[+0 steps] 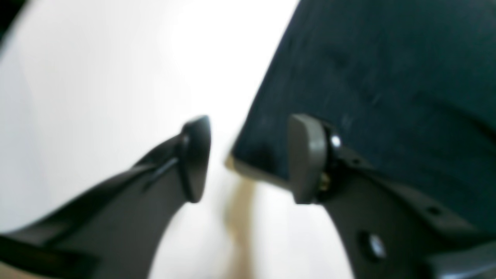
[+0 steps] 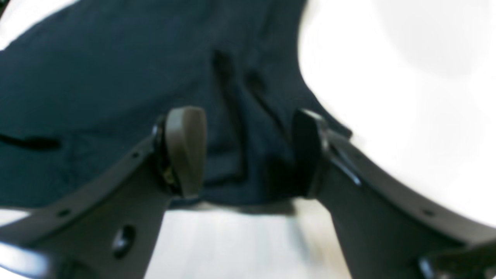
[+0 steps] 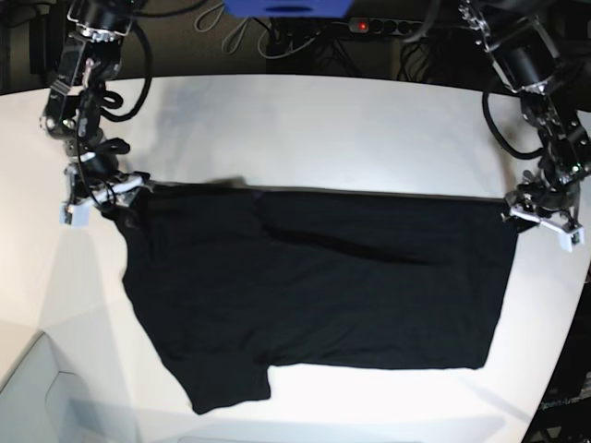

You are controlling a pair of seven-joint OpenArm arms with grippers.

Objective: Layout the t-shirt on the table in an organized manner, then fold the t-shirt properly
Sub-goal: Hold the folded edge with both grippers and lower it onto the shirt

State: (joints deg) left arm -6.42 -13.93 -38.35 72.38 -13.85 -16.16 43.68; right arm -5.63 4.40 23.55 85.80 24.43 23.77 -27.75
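The black t-shirt [image 3: 323, 277] lies spread flat on the white table [image 3: 323, 129], with one sleeve pointing toward the front left. In the base view my left gripper [image 3: 540, 214] hovers at the shirt's far right corner and my right gripper [image 3: 102, 194] at its far left corner. The left wrist view shows the left gripper [image 1: 250, 155] open, with a corner of the t-shirt [image 1: 387, 77] lying loose beside its right finger [image 1: 306, 155]. In the right wrist view the right gripper [image 2: 246, 151] is open too, and wrinkled t-shirt [image 2: 97, 77] cloth lies unpinched between its fingers.
A blue object [image 3: 286, 7] and cables sit at the table's far edge. The table edge curves round at the right, close to my left arm. A grey surface [image 3: 37, 397] lies off the table's front left corner.
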